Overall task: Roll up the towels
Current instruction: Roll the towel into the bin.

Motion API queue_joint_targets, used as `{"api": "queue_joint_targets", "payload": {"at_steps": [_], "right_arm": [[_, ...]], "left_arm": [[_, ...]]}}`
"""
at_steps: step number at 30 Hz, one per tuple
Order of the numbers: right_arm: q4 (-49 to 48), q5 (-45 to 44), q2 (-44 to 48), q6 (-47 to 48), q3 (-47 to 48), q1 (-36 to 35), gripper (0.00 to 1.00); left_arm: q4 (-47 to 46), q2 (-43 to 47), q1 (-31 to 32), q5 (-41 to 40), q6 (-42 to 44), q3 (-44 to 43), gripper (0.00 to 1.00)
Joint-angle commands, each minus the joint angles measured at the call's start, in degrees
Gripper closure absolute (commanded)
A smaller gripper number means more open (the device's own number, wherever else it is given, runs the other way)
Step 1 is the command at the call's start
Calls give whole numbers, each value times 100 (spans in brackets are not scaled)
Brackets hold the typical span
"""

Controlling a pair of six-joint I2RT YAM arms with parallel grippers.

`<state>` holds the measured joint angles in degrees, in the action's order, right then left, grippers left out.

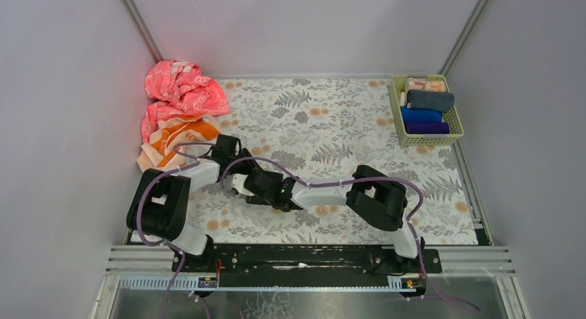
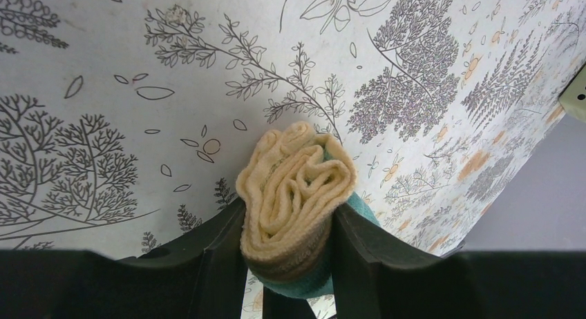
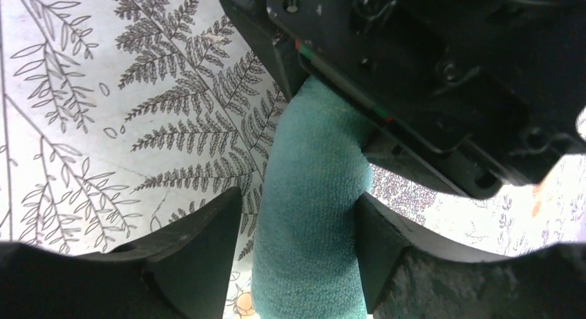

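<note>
A towel rolled into a tight tube, teal outside and cream inside, is clamped at one end by my left gripper, both fingers pressed into it just above the leaf-print table. My right gripper straddles the teal roll farther along. Its right finger touches the cloth and a gap shows beside its left finger. In the top view the two grippers meet at left centre and hide the roll. An orange and peach towel lies loose at the left.
A crumpled coral-pink cloth is heaped in the back left corner against the wall. A pale green basket at the back right holds several rolled towels. Grey walls close in on three sides.
</note>
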<state>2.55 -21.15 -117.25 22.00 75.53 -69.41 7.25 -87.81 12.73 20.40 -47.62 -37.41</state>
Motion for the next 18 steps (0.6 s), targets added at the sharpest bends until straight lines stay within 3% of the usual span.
{"api": "queue_joint_targets", "payload": {"at_steps": [1,5,12,18], "right_arm": [[610,290,-506,-114,127,149,38],[901,537,-548,-256,140,355,53],[1156,981,-116,-581,-179,538,89],[1269,1111,743,-1351,-496,1073,97]], "left_arm": [[409,-292,72,-264,283,52,59],[414,-372,71,-221,321,-19,58],[471,-307,70,-177,388,-307,53],[938,50,-17,-364,591,-1074,43]]}}
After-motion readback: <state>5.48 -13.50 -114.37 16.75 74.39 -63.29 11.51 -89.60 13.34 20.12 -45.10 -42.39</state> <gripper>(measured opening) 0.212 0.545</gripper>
